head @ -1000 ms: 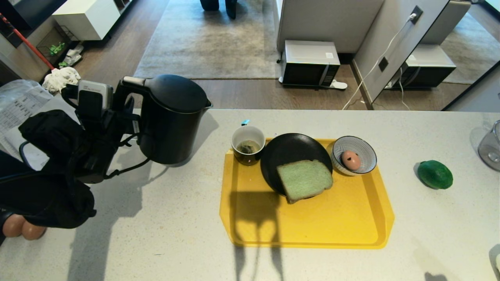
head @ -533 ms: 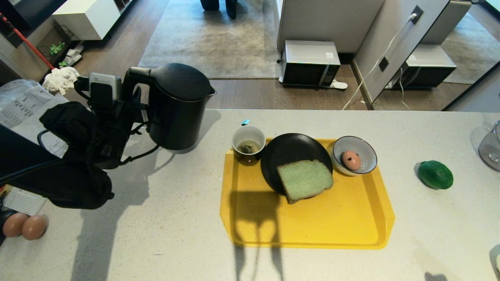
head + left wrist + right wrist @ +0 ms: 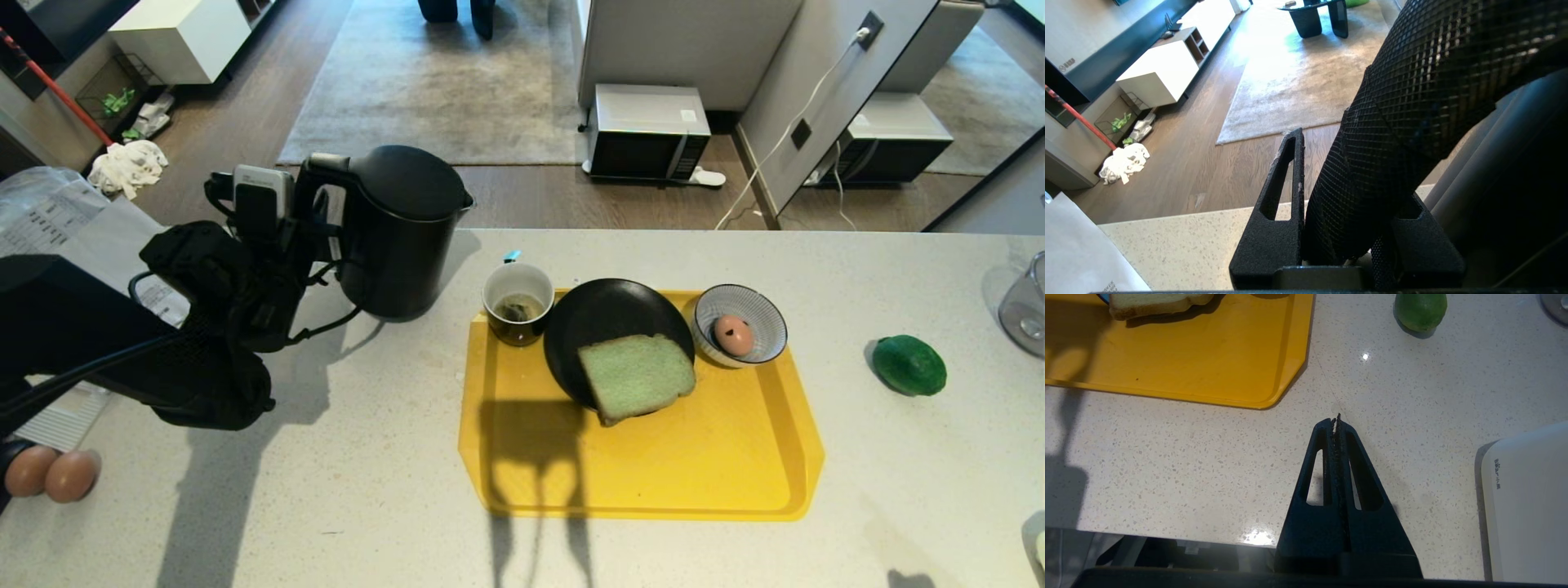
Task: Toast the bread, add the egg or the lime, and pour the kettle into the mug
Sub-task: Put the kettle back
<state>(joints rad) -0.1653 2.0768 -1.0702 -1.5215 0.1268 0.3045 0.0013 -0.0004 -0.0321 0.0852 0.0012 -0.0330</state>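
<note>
Speckled white counter (image 3: 367,490) carries yellow tray (image 3: 694,474); wood floor, grey rug (image 3: 441,90) beyond. Left gripper (image 3: 314,237) pinches kettle (image 3: 404,233) handle; right gripper (image 3: 1336,420) pressed together.

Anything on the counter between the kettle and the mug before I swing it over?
No. In the head view only bare counter separates the kettle, held by the left gripper, from the mug.

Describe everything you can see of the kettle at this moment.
The kettle is a tall, dark grey-black cylinder with a matte look, a domed black lid, a small spout toward the mug side and a black loop handle with a mesh-like texture. It stands upright, lid shut, over the white counter's far left part, left of the yellow tray. The left gripper is clamped on its handle. Whether its base touches the counter cannot be told.
</note>
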